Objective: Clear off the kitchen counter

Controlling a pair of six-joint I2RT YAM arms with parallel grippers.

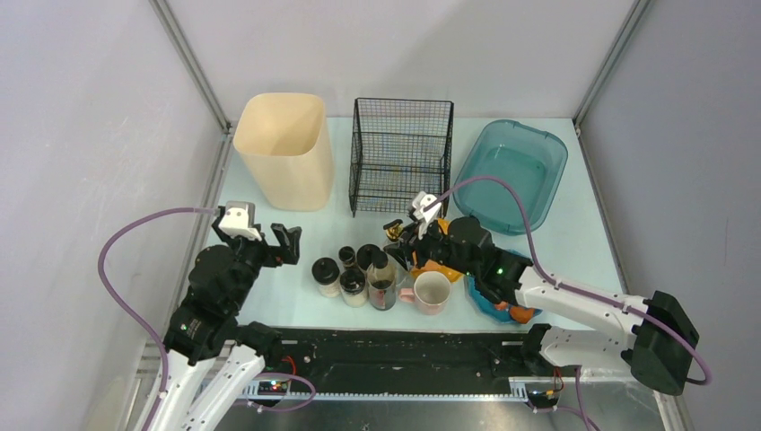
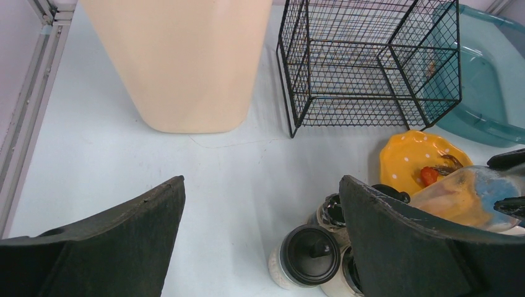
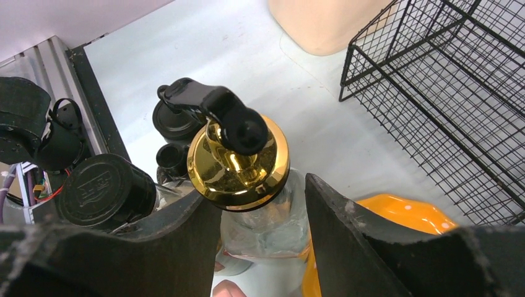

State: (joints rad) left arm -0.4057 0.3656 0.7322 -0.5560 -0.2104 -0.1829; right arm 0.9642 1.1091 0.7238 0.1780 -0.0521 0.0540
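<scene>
The kitchen counter (image 1: 574, 242) holds crowded jars (image 1: 352, 285) near its front edge. The left gripper (image 2: 261, 185) hangs wide open, empty. The right gripper (image 3: 260, 198) flanks the gold-capped bottle (image 3: 238, 164) below its cap; whether it clamps, I cannot tell. A loose hold risks the bottle slipping and toppling the black-lidded jar (image 3: 105, 192) just beside it

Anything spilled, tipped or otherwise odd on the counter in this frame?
Only leftovers: a reddish-brown scrap lies on the yellow dotted plate beside the jars. Jars and mug stand upright; no spill shows.
</scene>
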